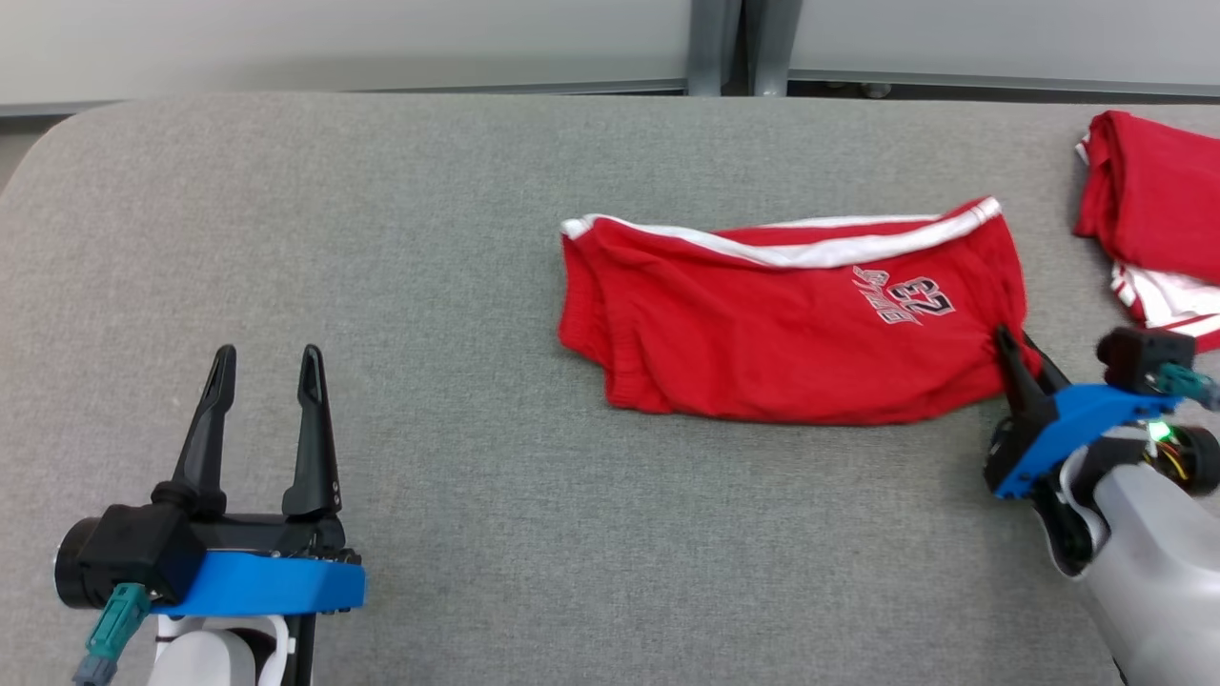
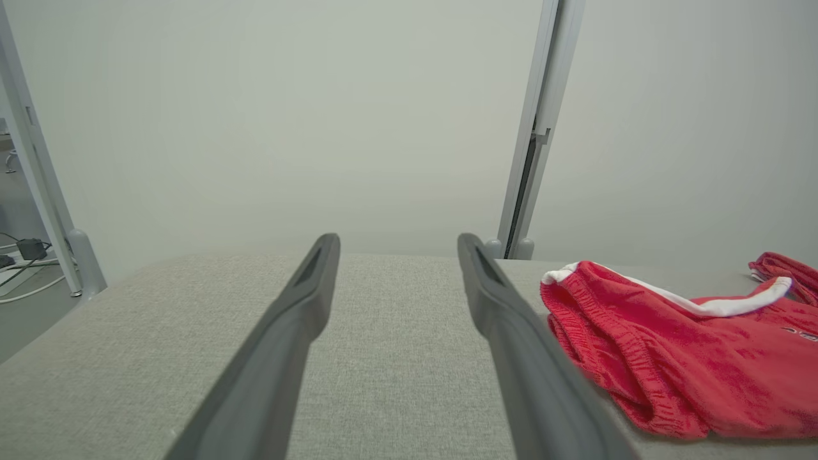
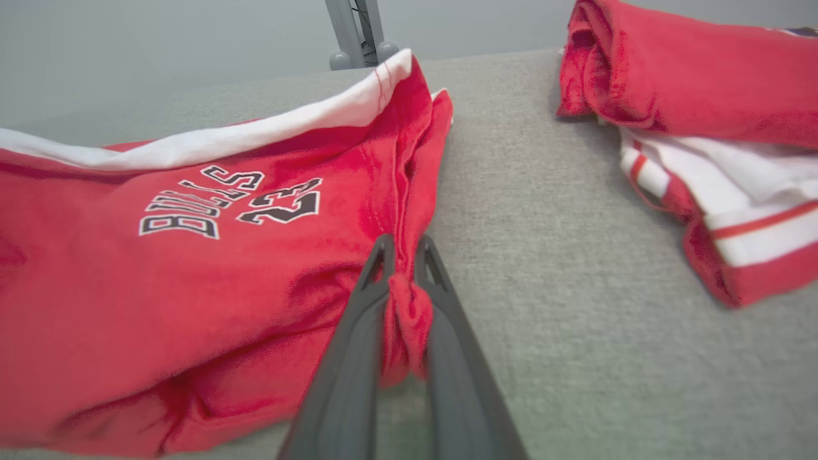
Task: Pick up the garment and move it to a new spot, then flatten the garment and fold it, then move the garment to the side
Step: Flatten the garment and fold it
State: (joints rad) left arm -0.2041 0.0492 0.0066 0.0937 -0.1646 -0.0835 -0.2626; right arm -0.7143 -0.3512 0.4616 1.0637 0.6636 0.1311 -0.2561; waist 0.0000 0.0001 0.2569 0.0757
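The garment (image 1: 782, 314) is a pair of red shorts with white trim and a "23" print, lying folded on the grey table (image 1: 457, 457) right of centre. My right gripper (image 1: 1018, 348) is shut on the garment's lower right corner. In the right wrist view a bunch of red cloth of the garment (image 3: 192, 287) is pinched between the two dark fingers (image 3: 358, 345) of that gripper (image 3: 402, 246). My left gripper (image 1: 267, 367) stands open at the lower left, well clear of the cloth. Seen from the left wrist, that gripper (image 2: 396, 243) holds nothing, and the garment (image 2: 690, 364) lies to its right.
A second red and white garment (image 1: 1153, 210) lies at the table's far right edge, shown close in the right wrist view (image 3: 696, 121). Behind the table run pale wall panels and a grey post (image 1: 720, 48). The table's rounded left end (image 1: 57, 143) drops away.
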